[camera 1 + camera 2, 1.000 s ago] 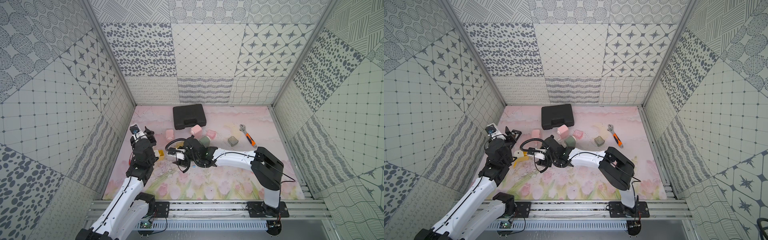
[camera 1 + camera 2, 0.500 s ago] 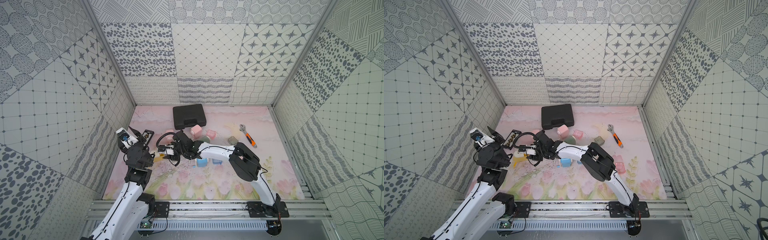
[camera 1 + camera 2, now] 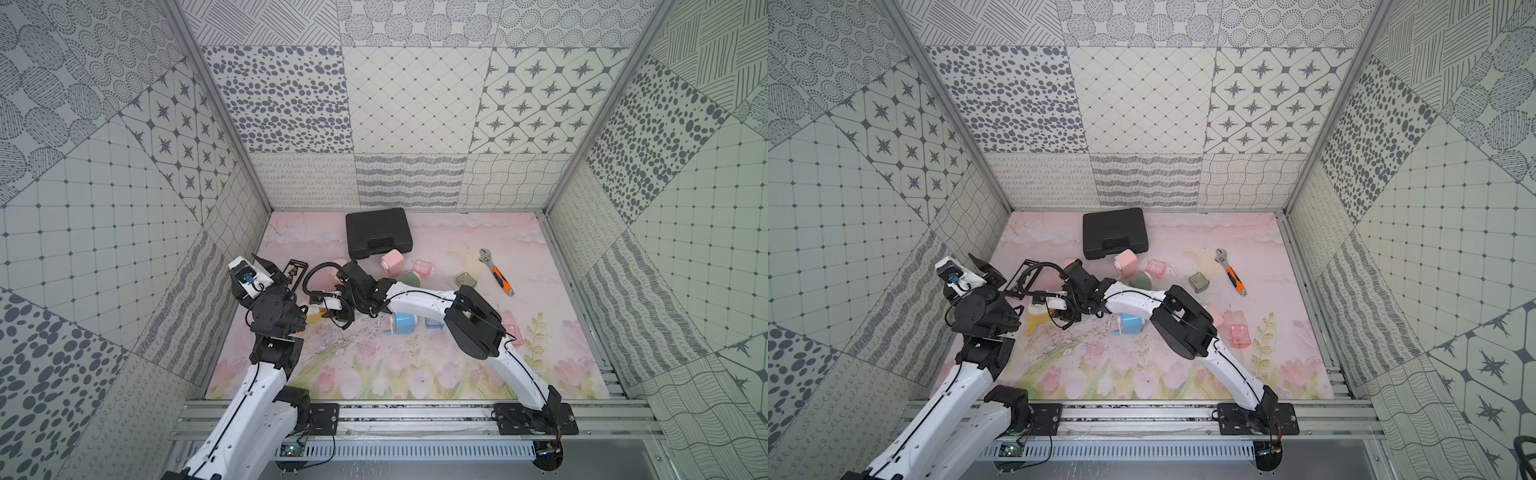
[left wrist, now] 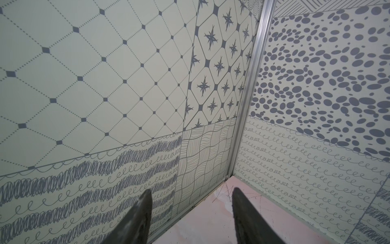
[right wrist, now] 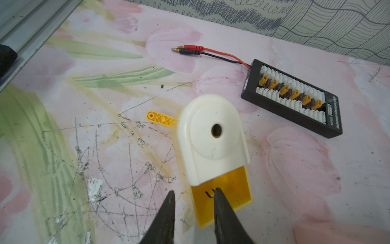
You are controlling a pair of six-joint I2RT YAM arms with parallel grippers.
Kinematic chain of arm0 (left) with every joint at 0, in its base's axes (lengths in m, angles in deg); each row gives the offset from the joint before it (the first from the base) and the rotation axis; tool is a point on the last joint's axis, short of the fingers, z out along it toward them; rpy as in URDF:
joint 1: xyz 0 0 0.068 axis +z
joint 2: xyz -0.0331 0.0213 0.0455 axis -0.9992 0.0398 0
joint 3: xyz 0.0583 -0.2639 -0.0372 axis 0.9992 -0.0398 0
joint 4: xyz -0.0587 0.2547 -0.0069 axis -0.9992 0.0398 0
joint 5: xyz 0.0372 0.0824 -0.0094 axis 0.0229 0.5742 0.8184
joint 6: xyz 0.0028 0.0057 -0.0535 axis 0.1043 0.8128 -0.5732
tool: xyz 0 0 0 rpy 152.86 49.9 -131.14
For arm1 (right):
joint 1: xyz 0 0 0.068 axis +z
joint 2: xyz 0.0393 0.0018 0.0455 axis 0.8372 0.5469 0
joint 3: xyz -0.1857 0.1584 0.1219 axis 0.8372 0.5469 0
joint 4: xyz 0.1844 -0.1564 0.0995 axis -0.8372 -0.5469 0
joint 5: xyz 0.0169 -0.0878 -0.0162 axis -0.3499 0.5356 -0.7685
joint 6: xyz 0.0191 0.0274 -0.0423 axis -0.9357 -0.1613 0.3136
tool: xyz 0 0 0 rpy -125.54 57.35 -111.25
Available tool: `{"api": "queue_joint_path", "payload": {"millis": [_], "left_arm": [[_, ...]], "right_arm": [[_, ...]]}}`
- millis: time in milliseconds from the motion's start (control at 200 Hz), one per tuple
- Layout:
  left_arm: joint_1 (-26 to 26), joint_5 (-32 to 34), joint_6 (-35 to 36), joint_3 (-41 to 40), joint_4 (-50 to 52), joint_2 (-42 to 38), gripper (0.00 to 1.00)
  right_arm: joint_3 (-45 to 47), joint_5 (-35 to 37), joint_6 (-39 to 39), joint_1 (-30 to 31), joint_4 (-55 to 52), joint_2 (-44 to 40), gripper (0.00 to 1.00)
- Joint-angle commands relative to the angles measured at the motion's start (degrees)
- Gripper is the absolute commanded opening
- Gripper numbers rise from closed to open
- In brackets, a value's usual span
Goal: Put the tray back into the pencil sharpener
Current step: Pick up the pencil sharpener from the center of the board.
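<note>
The tray [image 5: 240,190] is only partly inside the pencil sharpener [image 5: 211,139]; pushing it home remains. The right gripper [image 5: 194,191], at the sharpener's 3 o'clock in both top views, is narrowly spread and empty. The left gripper [image 4: 192,190] is spread and empty.

White print on black connector board [image 5: 292,98], illegible, dark mark on tray [image 5: 234,188]

in the right wrist view, bare counter [image 5: 52,147] is lying open across the left of the frame. the pencil sharpener [image 5: 212,137] is standing mid-frame, a black connector board [image 5: 293,97] is blocking the upper right, and its leads [image 5: 191,51] are trailing along the top.
</note>
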Motion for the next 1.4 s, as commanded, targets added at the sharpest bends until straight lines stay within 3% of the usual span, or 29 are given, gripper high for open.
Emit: {"api": "queue_joint_path", "payload": {"millis": [0,345,685,936,1091,1231,1396], "left_arm": [[0.6,0.7,0.9,0.0,-3.5,0.2,0.6],[0.8,0.1,0.7,0.1,-3.3,0.3,0.6],[1.6,0.1,0.2,-0.1,-3.1,0.5,0.6],[1.7,-0.5,1.6,1.4,-3.8,0.9,0.6],[1.7,-4.4,-2.7,9.0,10.3,-0.8,0.59],[1.7,-12.2,-6.1,18.1,25.3,-1.7,0.58],[1.7,-23.4,-5.2,28.5,41.5,-0.9,0.59]], "right_arm": [[-2.8,-1.5,0.6,0.5,-0.9,2.3,0.29],[-7.2,-2.1,2.1,0.8,-4.8,4.9,0.2],[-8.7,-3.2,3.3,1.1,-6.5,5.7,0.0],[-4.6,-5.7,1.5,1.0,-1.0,1.9,0.0],[5.9,-6.5,-2.8,0.2,9.4,-6.8,0.0],[18.5,-6.0,-7.4,-0.4,19.4,-15.5,0.0],[31.8,-5.2,-13.0,-1.2,28.2,-25.2,0.0]]}}
